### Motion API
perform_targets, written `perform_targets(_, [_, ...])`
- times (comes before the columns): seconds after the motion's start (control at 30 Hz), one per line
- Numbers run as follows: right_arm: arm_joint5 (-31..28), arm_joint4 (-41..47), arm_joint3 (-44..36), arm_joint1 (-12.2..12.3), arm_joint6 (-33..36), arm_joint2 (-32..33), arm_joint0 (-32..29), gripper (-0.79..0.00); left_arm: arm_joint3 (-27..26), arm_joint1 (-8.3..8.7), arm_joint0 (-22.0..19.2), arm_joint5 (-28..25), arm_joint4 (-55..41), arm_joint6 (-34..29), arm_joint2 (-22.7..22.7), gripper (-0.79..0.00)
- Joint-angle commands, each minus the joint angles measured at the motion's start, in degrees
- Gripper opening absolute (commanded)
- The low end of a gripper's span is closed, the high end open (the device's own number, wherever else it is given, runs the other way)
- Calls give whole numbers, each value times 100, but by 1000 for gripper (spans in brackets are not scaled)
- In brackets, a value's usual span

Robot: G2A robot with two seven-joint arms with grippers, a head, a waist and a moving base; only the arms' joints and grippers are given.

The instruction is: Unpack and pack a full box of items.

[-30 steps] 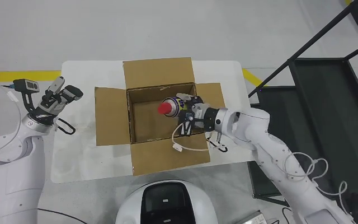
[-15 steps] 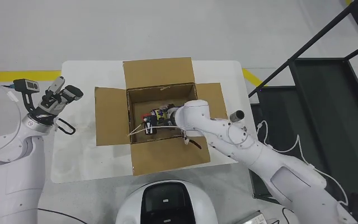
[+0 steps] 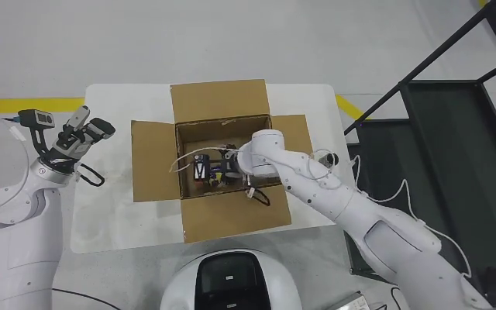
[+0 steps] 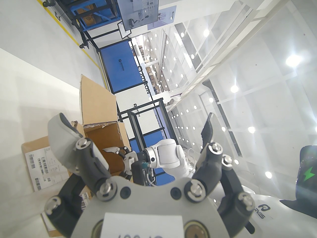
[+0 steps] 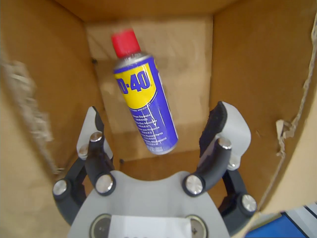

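Down inside the cardboard box [image 3: 221, 101], the right gripper [image 5: 156, 110] hangs with its fingers spread wide, gripping nothing. I'd judge the spray can [image 5: 145, 95] is being left here, so the wrist should back straight out, fingers kept wide, clear of the walls. That can lies just beyond the fingertips, between them, touching neither, red cap pointing away from the palm. The left gripper [image 4: 133, 122], well aside, is spread and empty too.
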Motion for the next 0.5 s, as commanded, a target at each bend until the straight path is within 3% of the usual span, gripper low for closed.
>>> perform_targets(0.0, [-223, 206, -225, 113, -380, 302, -210, 0, 0, 0, 0, 0, 0, 0, 0, 0])
perform_targets(0.2, [-628, 426, -1408, 615, -1473, 1791, -1333, 0, 0, 0, 0, 0, 0, 0, 0, 0])
perform_targets(0.47, [-616, -23, -2992, 1136, -2314, 4068, -3539, 0, 0, 0, 0, 0, 0, 0, 0, 0])
